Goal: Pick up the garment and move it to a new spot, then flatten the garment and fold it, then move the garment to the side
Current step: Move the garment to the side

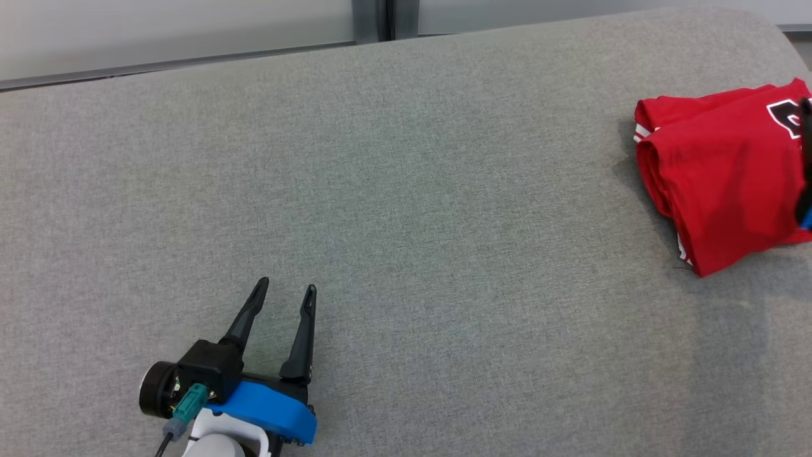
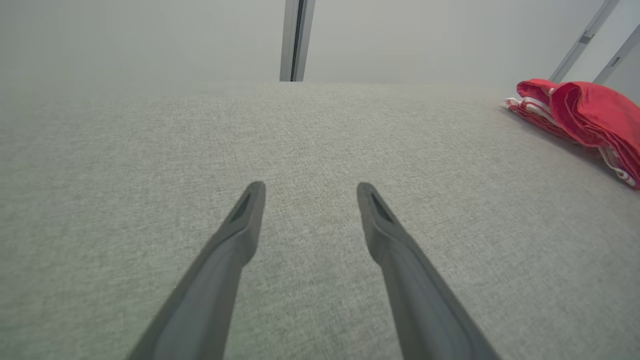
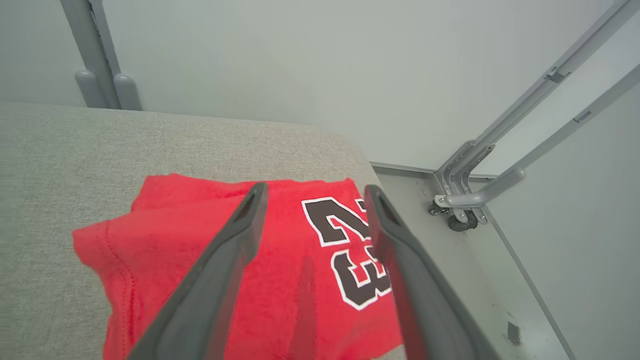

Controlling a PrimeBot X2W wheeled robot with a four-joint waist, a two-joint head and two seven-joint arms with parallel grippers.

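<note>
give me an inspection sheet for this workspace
surface: grey woven fabric tabletop, flat, rounded far right corner
job's things: folded red cloth jersey with black-and-white number, lying near the right edge
clutter: nothing seen
end effectors: left end effector open over bare fabric; right end effector open over the jersey, not gripping it
cables: black cable with teal plug at the left wrist
surroundings: pale wall; grey metal wheeled frame on the floor
</note>
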